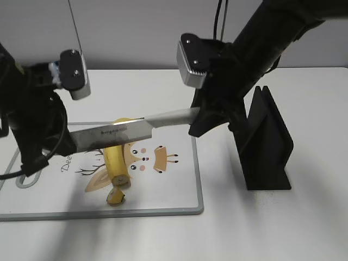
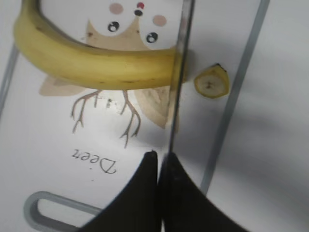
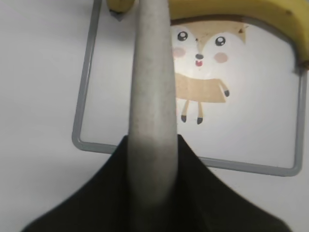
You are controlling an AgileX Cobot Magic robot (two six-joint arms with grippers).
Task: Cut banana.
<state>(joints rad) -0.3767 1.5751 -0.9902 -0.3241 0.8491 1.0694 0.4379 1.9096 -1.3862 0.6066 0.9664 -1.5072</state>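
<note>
Lying on the cutting board (image 1: 185, 209) w/ the deer print, the banana (image 1: 116, 157) is found near the board's middle, its flat cut face turned toward the camera in the exterior view and a small cut-off stub (image 1: 115, 197) resting just beside that face. The knife (image 1: 128, 130) is held crosswise above the fruit, edge down, so a fresh slice can be taken behind the cut end; in the left wrist view the blade is seen passing over the banana right at that end, but whether steel touches peel can't be told.

The right gripper (image 1: 204, 122) is clenched on the knife's pale handle, as shown by the right wrist view, where the handle runs straight out from between the dark jaws. Presumably the grip is kept far back so the whole blade is free to cut.

The left gripper (image 2: 157, 162) hangs at the blade's far end w/ its jaws pressed together; the blade's back edge seems to run into them, poss. to steady the tip, but a firm pinch on the blade can't be confirmed.

A black knife stand (image 1: 269, 147) is parked on the tabletop (image 1: 304, 228) to the right, off the board, prob. as the tool's home.
</note>
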